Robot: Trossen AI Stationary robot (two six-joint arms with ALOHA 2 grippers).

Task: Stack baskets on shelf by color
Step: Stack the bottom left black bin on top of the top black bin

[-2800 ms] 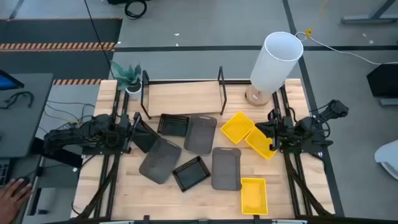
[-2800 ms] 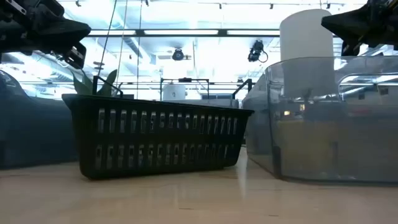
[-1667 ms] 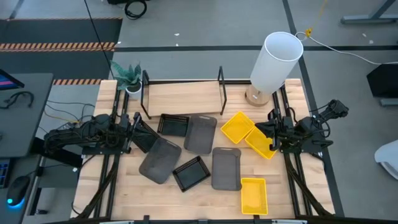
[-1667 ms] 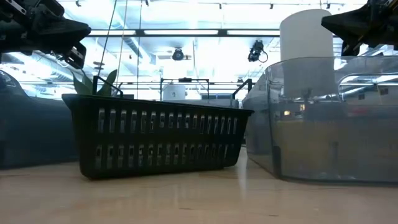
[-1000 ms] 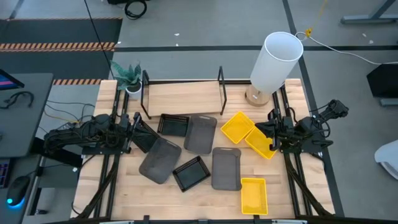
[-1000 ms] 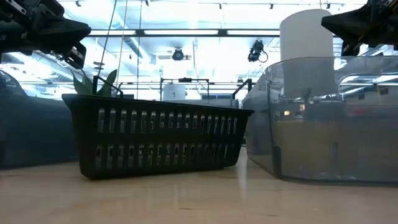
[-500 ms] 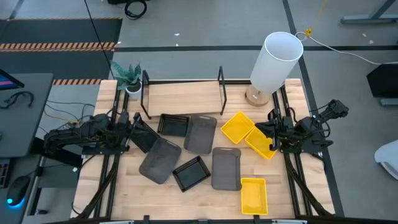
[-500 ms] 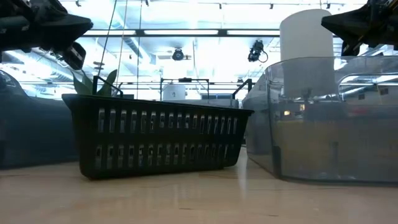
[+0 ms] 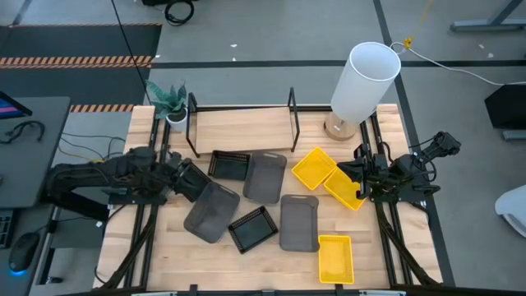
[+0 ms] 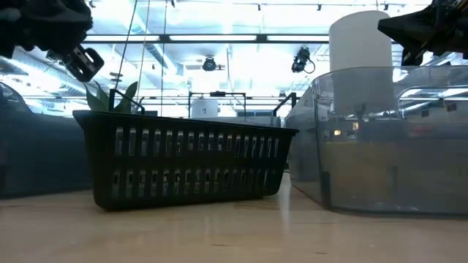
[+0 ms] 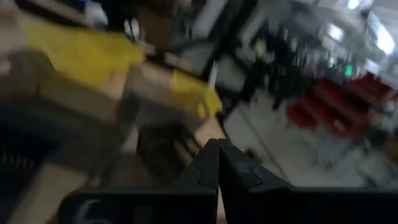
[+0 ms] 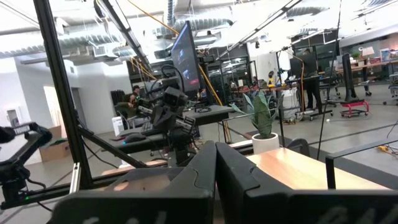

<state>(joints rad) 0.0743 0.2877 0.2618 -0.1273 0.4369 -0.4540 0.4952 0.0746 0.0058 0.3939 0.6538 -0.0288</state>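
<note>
- Baskets first: we judge these thin plastic trays to be light, fairly stiff and somewhat slippery, so we would pinch a rim or side wall rather than the flat base.
- We count three yellow baskets (image 9: 313,168) at the table's right, three grey ones, such as the grey basket (image 9: 298,222) in the middle, and three black slatted baskets, one (image 9: 228,165) near the shelf, one (image 9: 251,228) nearer the front, one by our left gripper.
- All nine lie scattered on the tabletop; the shelf (image 9: 240,128) at the back holds none yet.
- Our left gripper (image 9: 179,174) sits by the leftmost black basket (image 9: 191,179); its fingers (image 11: 211,167) are pressed together, holding nothing.
- Our right gripper (image 9: 360,175) waits over a yellow basket (image 9: 343,188), fingers (image 12: 211,168) likewise together and empty.
</note>
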